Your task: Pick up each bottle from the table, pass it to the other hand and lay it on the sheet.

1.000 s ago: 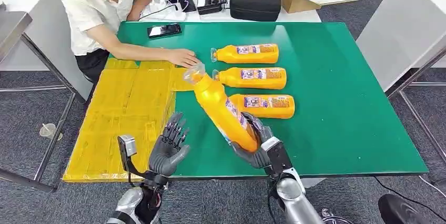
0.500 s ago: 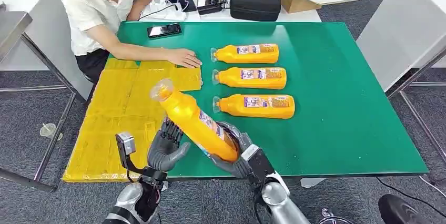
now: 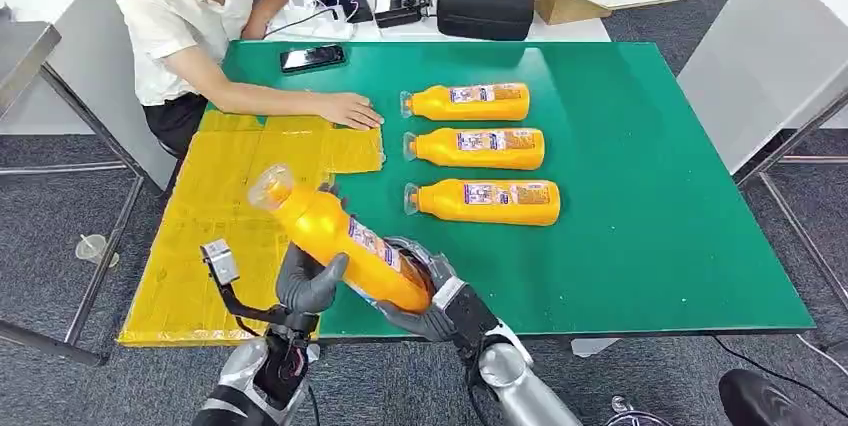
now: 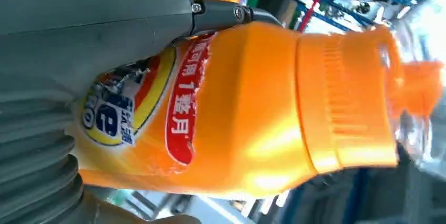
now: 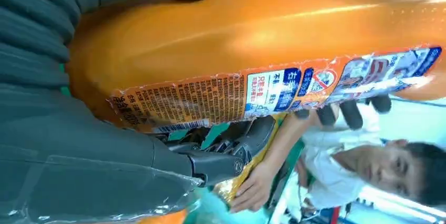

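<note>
I read the green table [image 3: 640, 246] as staged for this job: the yellow sheet [image 3: 215, 216] covers its left side as the drop zone, and three bottles [image 3: 478, 148] lie in a row at the centre, caps to the left, waiting their turn. A person's hand [image 3: 348, 109] rests on the sheet's far edge, I judge to pin it flat. The bottle in transfer [image 3: 335, 241] hangs tilted above the near edge, cap up and left, so both hands can reach it. My right hand [image 3: 420, 301] has its fingers clamped round the base. My left hand [image 3: 305, 284] is at the middle, held open, fingers not closed on it.
</note>
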### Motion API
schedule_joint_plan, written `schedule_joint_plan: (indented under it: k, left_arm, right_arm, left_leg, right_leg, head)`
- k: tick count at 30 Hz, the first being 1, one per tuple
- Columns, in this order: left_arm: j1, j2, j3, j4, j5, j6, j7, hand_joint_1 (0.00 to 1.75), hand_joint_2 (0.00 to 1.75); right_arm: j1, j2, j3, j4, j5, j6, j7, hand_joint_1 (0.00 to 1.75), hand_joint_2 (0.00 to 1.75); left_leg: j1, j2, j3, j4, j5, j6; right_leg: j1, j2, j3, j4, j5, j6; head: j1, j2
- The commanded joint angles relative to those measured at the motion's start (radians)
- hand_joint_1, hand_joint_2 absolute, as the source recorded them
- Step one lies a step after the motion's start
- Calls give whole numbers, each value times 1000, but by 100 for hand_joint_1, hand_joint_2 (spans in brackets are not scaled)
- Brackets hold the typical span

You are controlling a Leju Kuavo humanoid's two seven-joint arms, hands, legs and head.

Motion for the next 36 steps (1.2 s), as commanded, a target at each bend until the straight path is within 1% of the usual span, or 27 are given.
schedule_joint_plan:
  k: [1,3,4,5,6,8,10,12,13,14,16,17,19,20,21,23,25,27,28,29,30,31,32,33,34,35,36]
  left_arm:
    - [-36,8,-6,17,20,-52,19,0,175]
    - [-39,16,-26,19,-2,-60,16,0,175]
    - [-41,15,-29,22,-13,-49,13,0,175]
    - [-43,13,-35,30,-20,-48,15,159,175]
    - [-47,13,-41,40,-31,-43,10,175,175]
    - [-48,13,-48,46,-45,-50,-6,175,175]
    - [-49,11,-51,43,-59,-45,-16,175,175]
    - [-49,11,-50,43,-59,-45,-16,175,175]
    - [-49,11,-50,43,-59,-45,-16,175,175]
    - [-49,11,-50,43,-59,-45,-16,175,175]
    - [-49,11,-50,43,-59,-45,-16,175,175]
    - [-49,11,-50,43,-59,-45,-16,175,175]
    - [-49,11,-50,43,-59,-45,-16,175,175]
    - [-49,12,-49,40,-61,-43,-17,175,175]
    - [-49,12,-49,40,-61,-43,-17,175,175]
    - [-51,13,-49,39,-73,-35,-17,175,175]
    - [-60,16,-55,48,-81,-41,-10,175,175]
    - [-67,17,-59,58,-89,-39,-6,175,175]
    - [-67,17,-59,58,-89,-39,-6,175,175]
    - [-67,19,-58,58,-91,-36,-7,175,175]
    - [-67,24,-58,54,-105,-22,-8,175,175]
    - [-61,35,-60,33,-166,51,-24,175,175]
    - [-56,43,-58,19,-206,101,-26,175,175]
    - [-43,61,-52,-17,-285,195,-28,175,175]
    - [-31,75,-46,-45,-339,259,-29,175,175]
    - [-15,87,-40,-78,-357,276,-27,175,175]
    - [2,99,-30,-116,-362,282,-27,175,175]
  right_arm:
    - [-69,-1,57,111,-7,5,1,175,175]
    - [-74,1,57,122,-5,5,-1,175,175]
    - [-75,2,56,123,-5,3,-1,175,175]
    - [-76,2,55,119,-5,0,-3,175,175]
    - [-76,3,53,111,-4,-4,-5,175,175]
    - [-77,4,54,102,-4,-3,-7,175,175]
    - [-76,1,57,97,-3,1,-5,166,175]
    - [-75,-1,56,98,-3,1,-5,166,175]
    - [-75,-1,56,98,-3,1,-5,166,175]
    - [-75,-1,56,98,-3,1,-5,166,175]
    - [-75,-1,56,98,-3,1,-5,166,175]
    - [-75,-1,56,98,-3,1,-5,166,175]
    - [-75,-1,56,98,-3,1,-5,166,175]
    - [-75,-1,58,102,-2,2,-4,159,175]
    - [-75,-1,58,102,-2,2,-4,157,175]
    - [-75,0,56,116,-1,0,-2,164,175]
    - [-78,1,56,128,2,0,-4,164,175]
    - [-81,1,56,133,5,-2,-4,161,175]
    - [-81,1,56,133,5,-2,-4,150,175]
    - [-79,3,47,135,-5,2,-2,21,175]
    - [-74,4,37,135,-11,0,4,0,175]
    - [-62,5,20,122,37,-90,15,0,175]
    - [-53,6,9,116,85,-172,18,0,175]
    - [-35,1,-14,110,171,-338,29,0,175]
    - [-19,0,-52,105,202,-449,37,0,175]
    - [-10,-10,-75,108,217,-495,41,0,0]
    - [-3,-33,-107,106,263,-597,39,0,0]
  left_leg:
    - [1,3,5,1,-3,0]
    - [0,2,2,0,-1,0]
    - [1,2,4,1,-2,0]
    - [0,2,3,0,-1,0]
    - [1,3,4,1,-3,0]
    - [1,3,5,1,-3,0]
    - [0,1,2,0,-1,0]
    - [1,4,6,2,-4,0]
    - [0,1,2,0,-1,0]
    - [1,2,5,1,-3,0]
    - [0,2,2,0,-1,0]
    - [1,3,5,1,-3,0]
    - [0,1,2,0,-1,0]
    - [0,2,4,1,-3,0]
    - [0,2,4,0,-2,0]
    - [1,2,5,1,-3,0]
    - [0,1,3,0,-1,0]
    - [1,3,6,1,-4,0]
    - [0,1,2,0,-1,0]
    - [1,2,4,0,-2,0]
    - [0,1,2,0,-1,0]
    - [1,2,5,0,-2,0]
    - [1,2,3,0,-1,0]
    - [0,2,5,0,-2,0]
    - [0,1,3,0,-1,0]
    - [1,3,6,0,-3,0]
    - [0,2,5,-1,-2,0]
  right_leg:
    - [2,1,5,-1,-2,-4]
    - [1,1,2,-1,-1,-2]
    - [2,1,4,0,-2,-4]
    - [1,1,3,0,-1,-3]
    - [1,1,4,0,-2,-4]
    - [2,1,5,0,-2,-4]
    - [1,0,2,0,-1,-3]
    - [3,1,6,1,-3,-6]
    - [1,0,2,0,-1,-2]
    - [2,1,5,0,-2,-4]
    - [1,0,2,0,-1,-3]
    - [2,1,5,-1,-2,-4]
    - [1,0,2,0,-1,-2]
    - [1,1,5,0,-2,-4]
    - [1,0,4,0,-1,-3]
    - [1,1,5,0,-2,-4]
    - [1,0,3,-1,-1,-3]
    - [2,1,7,0,-3,-5]
    - [1,0,2,-1,-1,-2]
    - [1,0,4,0,-1,-4]
    - [0,0,2,0,-1,-2]
    - [2,0,5,0,-2,-4]
    - [1,0,3,-1,-1,-3]
    - [1,0,5,-1,-2,-4]
    - [1,0,3,-1,-1,-3]
    - [2,1,5,-1,-2,-4]
    - [1,1,5,-1,-1,-3]
  head:
    - [0,0]
    - [0,0]
    - [0,0]
    - [0,0]
    - [0,0]
    - [0,0]
    - [0,0]
    - [0,0]
    - [0,0]
    - [0,0]
    - [0,0]
    - [0,0]
    - [0,0]
    - [0,0]
    - [0,0]
    - [0,0]
    - [0,0]
    - [0,0]
    - [0,0]
    - [0,0]
    - [0,0]
    - [0,0]
    - [0,0]
    - [0,0]
    - [0,0]
    - [0,0]
    - [0,0]
